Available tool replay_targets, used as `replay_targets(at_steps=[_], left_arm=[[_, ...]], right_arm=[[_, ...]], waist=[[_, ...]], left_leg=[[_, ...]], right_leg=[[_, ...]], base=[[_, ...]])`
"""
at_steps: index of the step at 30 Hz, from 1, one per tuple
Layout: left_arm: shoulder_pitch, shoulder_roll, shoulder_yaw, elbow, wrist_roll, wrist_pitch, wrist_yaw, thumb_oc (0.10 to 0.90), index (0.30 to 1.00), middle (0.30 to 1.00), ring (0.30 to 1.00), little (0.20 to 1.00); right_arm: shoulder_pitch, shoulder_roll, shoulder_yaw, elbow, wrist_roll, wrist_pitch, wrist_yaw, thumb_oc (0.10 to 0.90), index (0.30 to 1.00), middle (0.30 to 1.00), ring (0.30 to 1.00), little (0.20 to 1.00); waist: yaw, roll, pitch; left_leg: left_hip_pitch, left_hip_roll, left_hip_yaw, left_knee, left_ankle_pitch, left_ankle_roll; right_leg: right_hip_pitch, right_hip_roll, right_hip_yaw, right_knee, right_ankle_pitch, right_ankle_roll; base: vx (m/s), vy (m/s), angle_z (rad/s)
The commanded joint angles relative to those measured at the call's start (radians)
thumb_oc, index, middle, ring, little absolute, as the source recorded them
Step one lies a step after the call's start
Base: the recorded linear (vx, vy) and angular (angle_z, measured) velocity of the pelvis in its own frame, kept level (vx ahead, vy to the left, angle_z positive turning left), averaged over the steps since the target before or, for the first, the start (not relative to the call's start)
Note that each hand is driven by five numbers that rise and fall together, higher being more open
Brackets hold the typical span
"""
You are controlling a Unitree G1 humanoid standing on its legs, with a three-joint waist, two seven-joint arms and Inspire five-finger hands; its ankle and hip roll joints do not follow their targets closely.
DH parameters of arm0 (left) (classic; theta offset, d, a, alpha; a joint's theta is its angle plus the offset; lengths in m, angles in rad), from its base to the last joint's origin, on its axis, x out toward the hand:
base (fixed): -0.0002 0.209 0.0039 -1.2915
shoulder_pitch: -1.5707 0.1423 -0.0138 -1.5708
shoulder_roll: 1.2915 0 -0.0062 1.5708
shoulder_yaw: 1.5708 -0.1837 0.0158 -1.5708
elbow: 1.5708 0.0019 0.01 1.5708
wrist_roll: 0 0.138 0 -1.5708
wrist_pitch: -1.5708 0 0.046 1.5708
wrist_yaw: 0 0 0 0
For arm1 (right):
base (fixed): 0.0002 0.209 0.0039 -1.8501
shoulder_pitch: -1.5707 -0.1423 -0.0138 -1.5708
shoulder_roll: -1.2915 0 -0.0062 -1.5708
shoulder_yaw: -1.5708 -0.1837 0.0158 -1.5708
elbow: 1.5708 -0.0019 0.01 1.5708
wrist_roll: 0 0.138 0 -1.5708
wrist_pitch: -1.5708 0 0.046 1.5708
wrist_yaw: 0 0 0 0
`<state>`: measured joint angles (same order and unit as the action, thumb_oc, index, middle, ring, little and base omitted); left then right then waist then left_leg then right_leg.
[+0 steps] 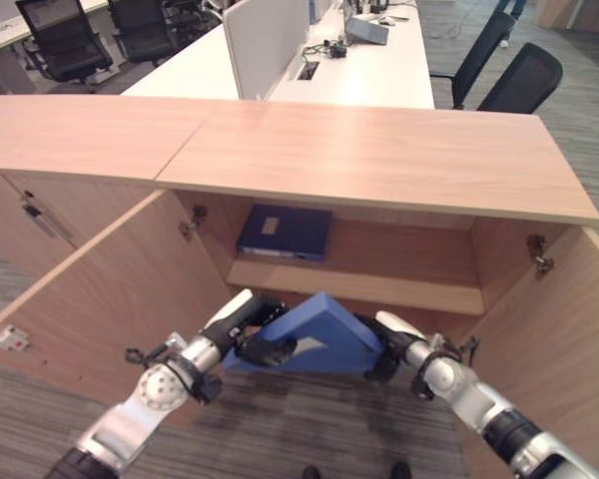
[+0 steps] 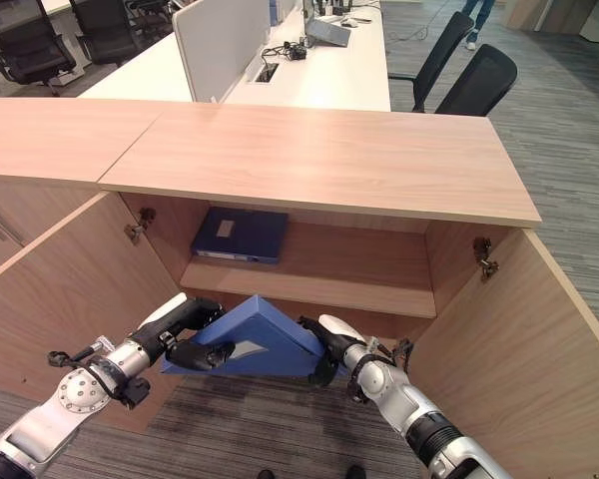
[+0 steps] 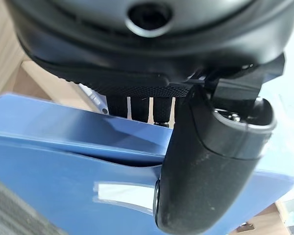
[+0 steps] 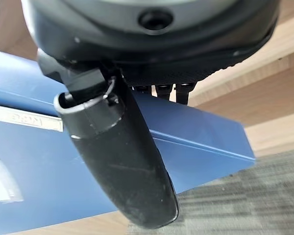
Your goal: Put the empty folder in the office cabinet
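The left hand has the blue folder [image 1: 314,339] pinched, right hand [image 1: 391,349] open at the opposite end, just in front of the open cabinet [image 1: 379,160]. You'll want to level it and slide it under the shelf [image 1: 379,284], beside neither door.

Cabinet shelf [image 2: 319,274]: dark blue folder [image 2: 240,236] lying flat, left side.
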<state>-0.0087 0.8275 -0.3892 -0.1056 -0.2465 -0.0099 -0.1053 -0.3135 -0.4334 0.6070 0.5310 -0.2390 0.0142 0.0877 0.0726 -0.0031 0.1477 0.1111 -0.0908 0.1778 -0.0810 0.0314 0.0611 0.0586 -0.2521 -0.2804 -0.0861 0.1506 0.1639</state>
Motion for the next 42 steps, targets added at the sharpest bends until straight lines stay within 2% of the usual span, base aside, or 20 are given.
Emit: replay_targets(at_steps=[1,6,9,13,15,16,18,19,20,22,23,25,28,34,37,39,40,42], left_arm=[[-0.211,-0.145,-0.075,-0.25,-0.255,-0.197,-0.058,0.4,0.3,0.3,0.3,0.3],[-0.206,-0.151,-0.07,-0.251,-0.243,-0.191,-0.07,0.4,0.3,0.3,0.3,0.3],[-0.202,-0.153,-0.076,-0.233,-0.224,-0.187,-0.081,0.4,0.3,0.3,0.3,0.3],[-0.157,-0.177,-0.069,-0.178,-0.259,-0.161,-0.092,0.4,0.3,0.3,0.3,0.3],[-0.15,-0.185,-0.069,-0.167,-0.261,-0.156,-0.095,0.4,0.3,0.3,0.3,0.3],[-0.131,-0.207,-0.068,-0.139,-0.275,-0.146,-0.096,0.4,0.3,0.3,0.3,0.3],[-0.118,-0.227,-0.066,-0.111,-0.282,-0.136,-0.097,0.4,0.3,0.3,0.3,0.3],[-0.097,-0.246,-0.057,-0.082,-0.292,-0.128,-0.097,0.54,0.509,0.509,0.509,0.509],[-0.083,-0.255,-0.05,-0.067,-0.297,-0.125,-0.095,0.8,0.9,0.9,0.9,0.9],[-0.016,-0.302,-0.021,0.001,-0.37,-0.094,-0.097,0.8,0.9,0.9,0.9,0.9],[0.005,-0.315,-0.008,0.024,-0.395,-0.087,-0.092,0.8,0.9,0.9,0.9,0.9],[0.094,-0.402,0.091,0.158,-0.482,-0.06,-0.027,0.8,0.9,0.9,0.9,0.9],[0.163,-0.481,0.213,0.275,-0.47,-0.056,0.067,0.8,0.9,0.9,0.9,0.9],[0.217,-0.542,0.303,0.4,-0.423,-0.035,0.141,0.8,0.9,0.9,0.9,0.9],[0.236,-0.584,0.323,0.454,-0.474,-0.016,0.172,0.8,0.9,0.9,0.9,0.9],[0.235,-0.603,0.33,0.476,-0.522,-0.019,0.176,0.8,0.9,0.9,0.9,0.9],[0.226,-0.615,0.327,0.509,-0.542,-0.024,0.183,0.8,0.9,0.9,0.9,0.9],[0.205,-0.629,0.316,0.561,-0.562,-0.029,0.19,0.8,0.9,0.9,0.9,0.9]], right_arm=[[-0.128,0.171,0.08,0.012,0.115,-0.078,0.007,0.4,0.3,0.3,0.3,0.3],[-0.073,0.193,0.078,0.027,0.172,-0.068,0.045,0.4,0.3,0.3,0.3,0.3],[-0.027,0.21,0.051,0.052,0.263,-0.061,0.061,0.4,0.3,0.3,0.3,0.3],[0.062,0.272,-0.037,0.109,0.531,-0.043,0.066,0.4,0.3,0.3,0.3,0.3],[0.077,0.281,-0.047,0.118,0.569,-0.037,0.073,0.4,0.3,0.3,0.3,0.3],[0.106,0.302,-0.068,0.134,0.683,-0.027,0.084,0.4,0.3,0.3,0.3,0.3],[0.13,0.325,-0.087,0.147,0.802,-0.013,0.097,0.4,0.3,0.3,0.3,0.3],[0.148,0.34,-0.109,0.162,0.9,-0.008,0.102,0.4,0.3,0.3,0.3,0.3],[0.161,0.349,-0.123,0.168,0.944,0.001,0.107,0.4,0.3,0.3,0.3,0.3],[0.201,0.362,-0.175,0.2,1.064,0.017,0.108,0.4,0.3,0.3,0.3,0.3],[0.212,0.362,-0.192,0.207,1.079,0.018,0.107,0.4,0.3,0.3,0.3,0.3],[0.277,0.342,-0.272,0.215,1.098,0.033,0.088,0.4,0.3,0.3,0.3,0.3],[0.331,0.326,-0.35,0.199,1.111,0.03,0.078,0.4,0.3,0.3,0.3,0.3],[0.37,0.311,-0.404,0.185,1.089,0.036,0.061,0.4,0.3,0.3,0.3,0.3],[0.367,0.311,-0.417,0.183,1.084,0.039,0.046,0.4,0.3,0.3,0.3,0.3],[0.36,0.317,-0.414,0.178,1.095,0.033,0.04,0.4,0.3,0.3,0.3,0.3],[0.353,0.323,-0.41,0.171,1.106,0.028,0.041,0.4,0.3,0.3,0.3,0.3],[0.338,0.329,-0.402,0.159,1.132,0.02,0.035,0.4,0.3,0.3,0.3,0.3]], waist=[[0.011,-0.042,-0.056],[0.008,-0.043,-0.055],[0.006,-0.044,-0.057],[-0.002,-0.043,-0.053],[-0.003,-0.043,-0.055],[-0.004,-0.043,-0.051],[-0.003,-0.043,-0.049],[-0.001,-0.043,-0.046],[0.0,-0.044,-0.048],[-0.003,-0.042,-0.041],[-0.003,-0.042,-0.04],[-0.009,-0.043,-0.038],[-0.013,-0.046,-0.036],[-0.018,-0.043,-0.035],[-0.017,-0.032,-0.019],[-0.011,-0.032,-0.009],[-0.008,-0.036,0.0],[-0.009,-0.034,0.011]], left_leg=[[0.007,-0.032,-0.084,-0.006,-0.142,-0.01],[0.007,-0.031,-0.083,-0.006,-0.143,-0.011],[0.008,-0.032,-0.083,-0.006,-0.144,-0.011],[0.013,-0.032,-0.079,-0.006,-0.146,-0.011],[0.01,-0.033,-0.077,-0.006,-0.145,-0.011],[0.012,-0.034,-0.077,-0.006,-0.146,-0.012],[0.011,-0.035,-0.078,-0.006,-0.144,-0.014],[0.01,-0.036,-0.078,-0.006,-0.143,-0.015],[0.006,-0.036,-0.077,-0.006,-0.141,-0.016],[0.008,-0.038,-0.077,-0.006,-0.142,-0.017],[0.008,-0.039,-0.077,-0.006,-0.142,-0.017],[0.005,-0.04,-0.078,-0.006,-0.14,-0.016],[0.001,-0.044,-0.083,-0.006,-0.141,-0.012],[-0.003,-0.051,-0.088,-0.006,-0.141,-0.002],[0.014,-0.062,-0.106,-0.006,-0.158,0.01],[0.019,-0.057,-0.102,-0.006,-0.161,0.012],[0.021,-0.045,-0.095,-0.006,-0.159,0.008],[0.014,-0.016,-0.086,-0.006,-0.152,-0.003]], right_leg=[[-0.01,-0.092,-0.029,0.103,-0.03,0.064],[-0.012,-0.093,-0.03,0.105,-0.03,0.064],[-0.011,-0.094,-0.031,0.104,-0.028,0.066],[-0.009,-0.095,-0.029,0.106,-0.026,0.068],[-0.012,-0.095,-0.028,0.104,-0.022,0.067],[-0.012,-0.095,-0.027,0.108,-0.023,0.067],[-0.012,-0.094,-0.027,0.108,-0.021,0.067],[-0.013,-0.094,-0.025,0.11,-0.018,0.067],[-0.016,-0.093,-0.025,0.107,-0.014,0.067],[-0.015,-0.093,-0.027,0.112,-0.012,0.069],[-0.015,-0.092,-0.026,0.112,-0.01,0.069],[-0.018,-0.09,-0.024,0.114,-0.008,0.067],[-0.024,-0.092,-0.021,0.123,-0.012,0.066],[-0.048,-0.104,-0.008,0.173,-0.025,0.064],[-0.083,-0.132,0.022,0.294,-0.038,0.071],[-0.115,-0.137,0.014,0.367,-0.034,0.068],[-0.136,-0.122,0.011,0.393,-0.039,0.058],[-0.17,-0.077,-0.003,0.368,-0.054,0.045]], base=[[0.0,0.0,0.0],[0.0,0.0,0.0],[0.0,0.0,0.0],[0.0,0.0,0.0],[0.0,0.006,-0.02],[0.0,0.012,-0.05],[0.0,0.016,-0.06],[0.0,0.0,0.0],[0.0,0.0,0.0],[0.0,0.0,0.0],[0.0,0.03,0.03],[0.0,0.035,0.04],[0.0,0.038,-0.04],[0.01,0.054,-0.02],[0.05,0.093,0.06],[0.02,0.029,-0.01],[0.02,-0.054,-0.19],[0.0,-0.107,-0.3]])
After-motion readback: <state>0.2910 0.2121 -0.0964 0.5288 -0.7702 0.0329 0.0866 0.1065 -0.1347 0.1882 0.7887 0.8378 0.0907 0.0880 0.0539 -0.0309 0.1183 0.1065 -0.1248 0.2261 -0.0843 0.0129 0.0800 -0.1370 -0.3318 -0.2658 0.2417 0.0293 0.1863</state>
